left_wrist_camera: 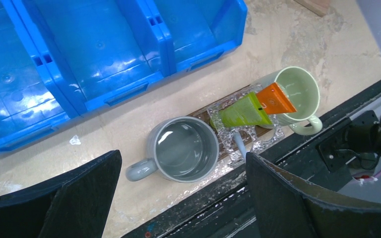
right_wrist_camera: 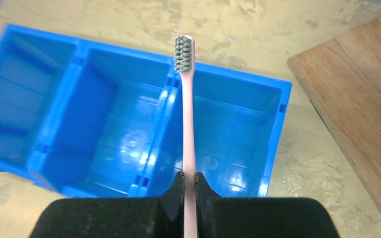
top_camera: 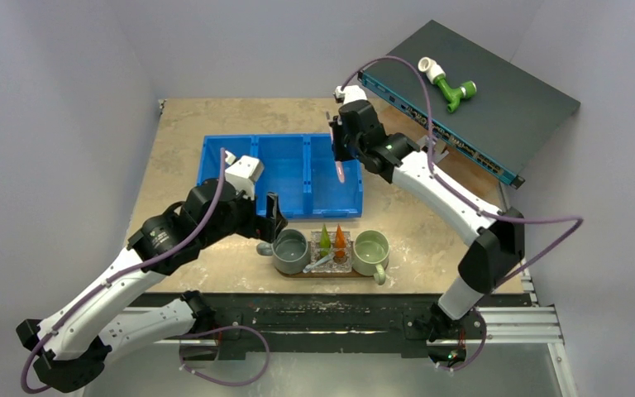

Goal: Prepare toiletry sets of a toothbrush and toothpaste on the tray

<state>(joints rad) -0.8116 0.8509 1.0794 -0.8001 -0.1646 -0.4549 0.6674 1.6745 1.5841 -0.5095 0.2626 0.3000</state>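
My right gripper point(right_wrist_camera: 189, 181) is shut on the pinkish toothbrush point(right_wrist_camera: 189, 124), bristles pointing away, above the blue bin; both show in the top view point(top_camera: 341, 153), the brush point(top_camera: 341, 172) hanging below the jaws. The dark brown tray point(top_camera: 343, 275) at the near edge holds a grey mug point(top_camera: 291, 251), a green mug point(top_camera: 371, 251), the green toothpaste point(top_camera: 324, 240), the orange toothpaste point(top_camera: 340, 240) and the pale toothbrush point(top_camera: 318, 263). My left gripper point(top_camera: 273, 217) is open and empty, just above and left of the grey mug point(left_wrist_camera: 183, 148). The tubes stand in a clear holder point(left_wrist_camera: 243, 134).
The blue three-compartment bin point(top_camera: 281, 169) lies in the middle of the table and looks empty. A black flat box point(top_camera: 479, 107) at the back right carries a green-and-white pipe fitting point(top_camera: 446, 83). A reddish-brown board point(right_wrist_camera: 357, 99) lies beside the bin.
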